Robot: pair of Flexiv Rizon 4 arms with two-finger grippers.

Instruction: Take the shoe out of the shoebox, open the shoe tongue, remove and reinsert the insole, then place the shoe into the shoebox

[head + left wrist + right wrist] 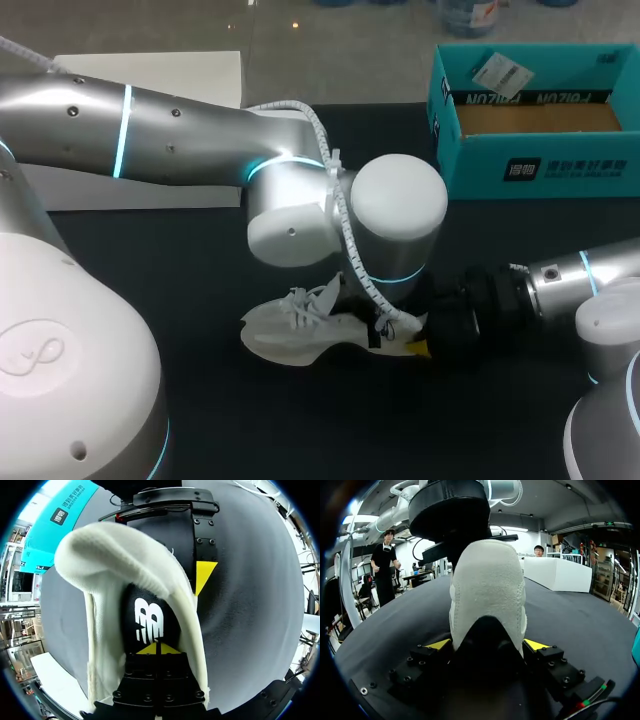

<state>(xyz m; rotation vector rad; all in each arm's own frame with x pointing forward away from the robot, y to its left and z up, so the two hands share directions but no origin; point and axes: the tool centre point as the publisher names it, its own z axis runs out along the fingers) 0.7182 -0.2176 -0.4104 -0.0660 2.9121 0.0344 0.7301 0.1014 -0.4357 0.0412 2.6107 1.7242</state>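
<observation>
Two grippers meet at the heel of your shoe (300, 330). It sits on the dark table (150, 300), toe toward your left arm's side, well apart from the open shoebox (540, 170) at the far right corner.

Your right gripper (487, 645) has the heel between its fingers. One yellow tip lies against each side, so it looks clamped there. Your left gripper (157, 649) points down into the shoe's opening with its tips together over the heel end of the insole (145, 597). You cannot tell from here whether a fold of insole is caught between them.

Expect the shoe to be light, with a soft padded collar that gives under pressure, so the heel, backed by the firmer sole, is probably the steadiest place to hold. The insole looks thin and floppy. It should lift best from its heel edge and will likely bend or drag against the lining as it comes. The loose laces (305, 300) could snag.

As for writing, the insole carries a white logo (149, 625). The shoebox's front wall has a dark panel with white print (570, 168), and a paper tag (500, 70) leans inside it. None of it is read off here.
</observation>
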